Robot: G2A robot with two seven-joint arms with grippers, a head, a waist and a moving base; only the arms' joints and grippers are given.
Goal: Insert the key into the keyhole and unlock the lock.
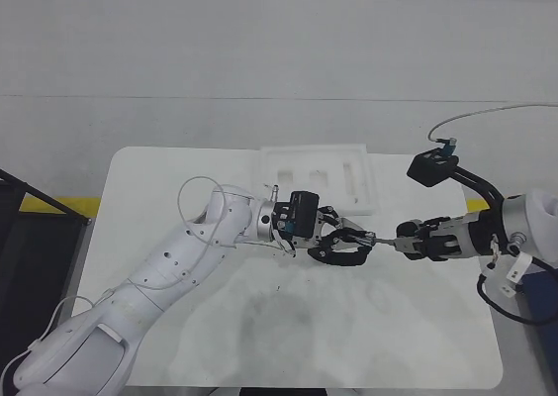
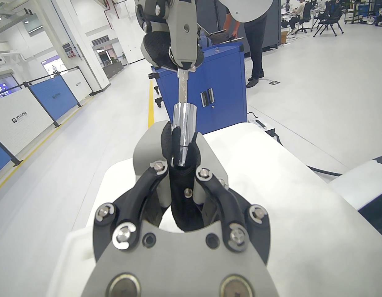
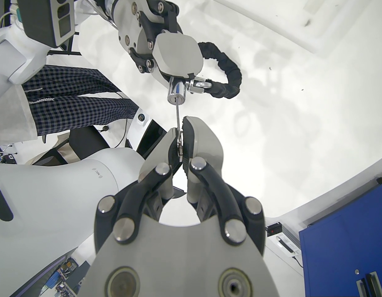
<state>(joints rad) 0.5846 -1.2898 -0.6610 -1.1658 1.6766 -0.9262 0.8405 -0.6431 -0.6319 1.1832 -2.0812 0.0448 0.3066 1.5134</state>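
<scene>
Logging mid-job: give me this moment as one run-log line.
left pincer: shut on lock | right pincer: shut on key | key tip: in keyhole | both: above table

A blue cabinet point(image 2: 228, 88) stands on glossy pale floor point(image 2: 302, 78) beside the white table point(image 1: 408, 327).

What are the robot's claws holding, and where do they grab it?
Left claw grips the lock by its shiny barrel; right claw pinches the key by its head.

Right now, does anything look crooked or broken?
Nothing looks wrong. The key, pinched by the right gripper, lines up straight with the end of the lock that the left gripper holds.
</scene>
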